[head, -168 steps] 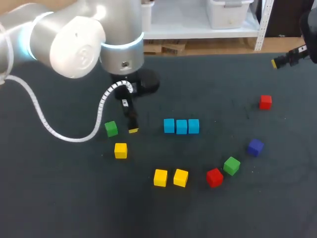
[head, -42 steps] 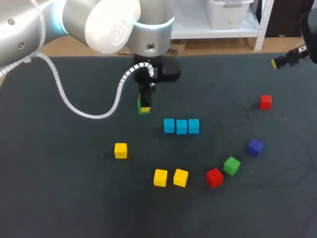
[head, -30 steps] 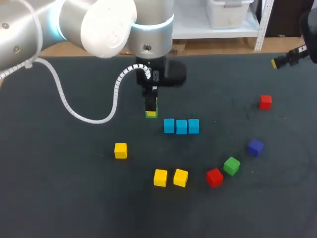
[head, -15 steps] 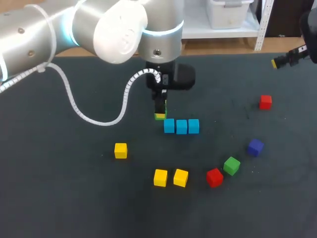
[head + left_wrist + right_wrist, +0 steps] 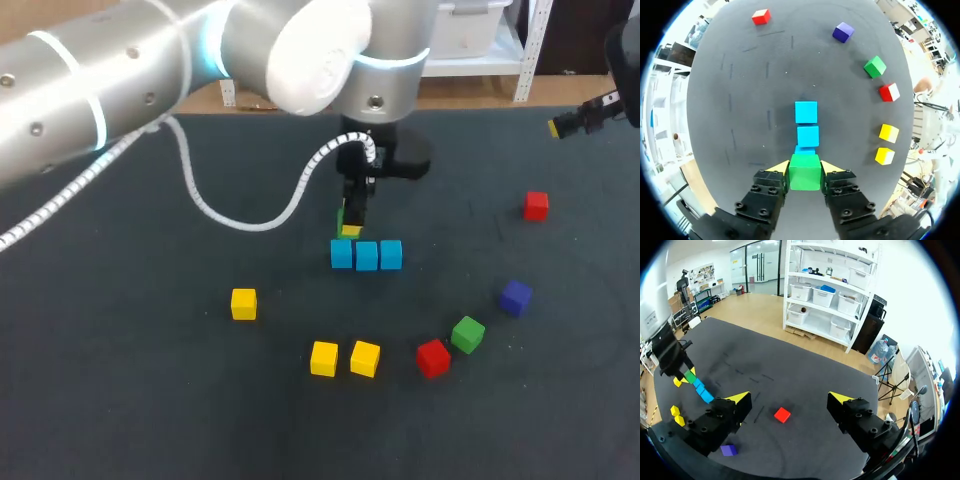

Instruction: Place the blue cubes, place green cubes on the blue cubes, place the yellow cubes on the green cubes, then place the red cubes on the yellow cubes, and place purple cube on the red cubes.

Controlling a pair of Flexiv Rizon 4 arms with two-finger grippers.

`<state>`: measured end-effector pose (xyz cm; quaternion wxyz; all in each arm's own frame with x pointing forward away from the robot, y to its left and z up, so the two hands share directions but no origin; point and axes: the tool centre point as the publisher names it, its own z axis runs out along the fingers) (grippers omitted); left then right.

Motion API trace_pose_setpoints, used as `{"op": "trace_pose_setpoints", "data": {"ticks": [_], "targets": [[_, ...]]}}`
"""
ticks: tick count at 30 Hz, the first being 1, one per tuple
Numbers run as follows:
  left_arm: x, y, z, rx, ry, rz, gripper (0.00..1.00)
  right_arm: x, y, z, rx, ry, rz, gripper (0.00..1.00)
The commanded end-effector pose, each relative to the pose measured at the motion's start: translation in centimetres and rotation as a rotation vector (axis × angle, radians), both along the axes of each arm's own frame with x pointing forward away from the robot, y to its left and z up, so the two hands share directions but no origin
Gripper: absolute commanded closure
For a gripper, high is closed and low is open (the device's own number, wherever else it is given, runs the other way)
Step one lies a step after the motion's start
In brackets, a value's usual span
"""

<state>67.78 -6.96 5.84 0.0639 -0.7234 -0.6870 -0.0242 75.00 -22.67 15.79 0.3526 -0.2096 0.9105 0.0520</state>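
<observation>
- Clamped firmly on the green cube (image 5: 804, 172) with the left gripper (image 5: 805, 169), wrist pointing straight down.
- Hanging right over the nearest of the three blue cubes (image 5: 807, 136) lined up ahead of the fingers.
- Over at the right gripper (image 5: 790, 400): fingers wide apart, nothing between them.
- Mostly hidden under the green cube, that nearest blue one; can't tell whether touching.

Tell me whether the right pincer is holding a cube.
No, the right pincer is open and empty; the red cube lies ahead of it, untouched.
</observation>
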Motion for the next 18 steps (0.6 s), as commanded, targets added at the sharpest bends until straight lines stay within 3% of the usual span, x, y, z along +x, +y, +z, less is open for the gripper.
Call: {"op": "trace_pose_setpoints", "data": {"ticks": [1, 8, 18], "targets": [[0.3, -0.3, -0.4, 0.041, 0.035, -0.002, 1.00, -0.1, 0.1, -0.2, -0.002, -0.010, -0.007, 0.00], [0.3, 0.0, -1.8, 0.010, 0.056, -0.005, 1.00, -0.1, 0.1, -0.2, -0.002, -0.010, -0.007, 0.00], [0.6, 0.0, -2.0, 0.002, 0.049, -0.011, 1.00, -0.1, 0.1, -0.2, -0.002, -0.010, -0.007, 0.00]]}}
